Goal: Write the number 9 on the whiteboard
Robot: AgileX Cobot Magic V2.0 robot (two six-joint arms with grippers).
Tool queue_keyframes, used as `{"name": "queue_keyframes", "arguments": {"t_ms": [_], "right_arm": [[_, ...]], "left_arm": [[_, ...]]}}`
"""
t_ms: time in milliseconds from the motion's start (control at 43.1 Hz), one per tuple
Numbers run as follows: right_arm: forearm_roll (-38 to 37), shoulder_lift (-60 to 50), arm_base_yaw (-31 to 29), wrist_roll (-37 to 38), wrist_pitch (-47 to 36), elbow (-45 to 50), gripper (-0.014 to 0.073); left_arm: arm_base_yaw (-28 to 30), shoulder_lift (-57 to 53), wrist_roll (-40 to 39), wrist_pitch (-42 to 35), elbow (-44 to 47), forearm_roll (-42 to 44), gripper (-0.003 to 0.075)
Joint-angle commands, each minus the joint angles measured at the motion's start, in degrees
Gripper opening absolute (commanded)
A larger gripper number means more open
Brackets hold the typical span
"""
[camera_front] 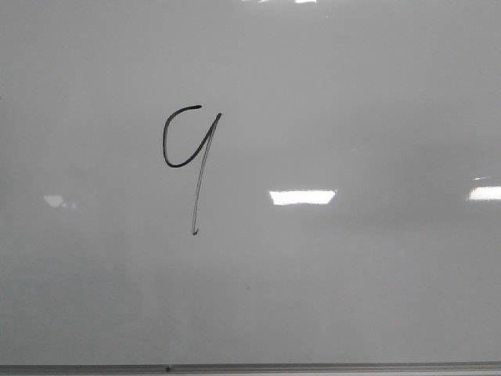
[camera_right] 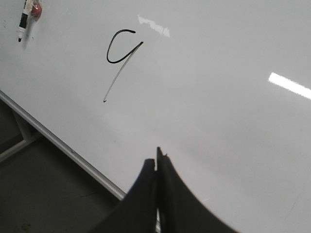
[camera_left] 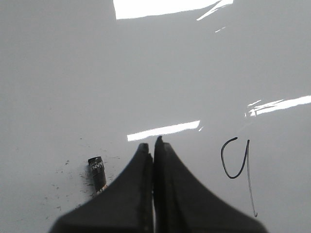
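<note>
— Where's the number 9 (camera_front: 192, 160) on your feed?

— On the whiteboard (camera_front: 376, 94), left of centre in the front view. Its long axis runs nearly upright, the tail leaning slightly and ending at the lower end. Thin black marker stroke; the loop is dark and open at the top, the tail fades to grey.

— And the board?

— Glossy pale grey, flat, with bright rectangular reflections and a thin grey metal bottom edge.

— Fingers?

— I see the left gripper (camera_left: 152, 145) with its dark tapered fingers pressed together, holding nothing, a small black cap-like piece (camera_left: 97, 173) beside it. The right gripper (camera_right: 156, 162) is the same: together, empty. A marker (camera_right: 23, 19) lies far off.
</note>
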Motion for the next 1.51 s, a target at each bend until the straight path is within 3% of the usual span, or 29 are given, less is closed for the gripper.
{"name": "queue_keyframes", "arguments": {"t_ms": [0, 255, 348, 510, 580, 696, 997, 1485], "right_arm": [[1.49, 0.19, -0.42, 0.01, -3.79, -1.42, -0.0071], [1.49, 0.19, -0.42, 0.01, -3.79, -1.42, -0.0071], [1.49, 0.19, -0.42, 0.01, -3.68, -1.42, -0.0071], [1.49, 0.19, -0.42, 0.01, -3.57, -1.42, -0.0071], [1.49, 0.19, -0.42, 0.01, -3.57, -1.42, -0.0071], [1.49, 0.19, -0.42, 0.01, -3.57, -1.42, -0.0071], [1.49, 0.19, -0.42, 0.01, -3.31, -1.42, -0.0071], [1.49, 0.19, -0.42, 0.01, -3.36, -1.42, -0.0071]], "left_arm": [[0.21, 0.68, 0.02, -4.28, -1.42, -1.05, -0.0019], [0.21, 0.68, 0.02, -4.28, -1.31, -0.77, -0.0019], [0.21, 0.29, -1.33, -4.28, -0.45, 3.72, -0.0019], [0.21, -3.56, -25.57, -5.84, 4.51, 24.74, -0.0019], [0.21, -6.45, -29.95, -6.32, 7.9, 29.17, -0.0019], [0.21, -11.5, -30.26, -9.32, 14.25, 29.46, -0.0019], [2.23, -11.23, -30.26, -21.3, 25.7, 27.47, -0.0019], [2.37, -11.12, -30.26, -20.19, 25.54, 27.47, -0.0019]]}}
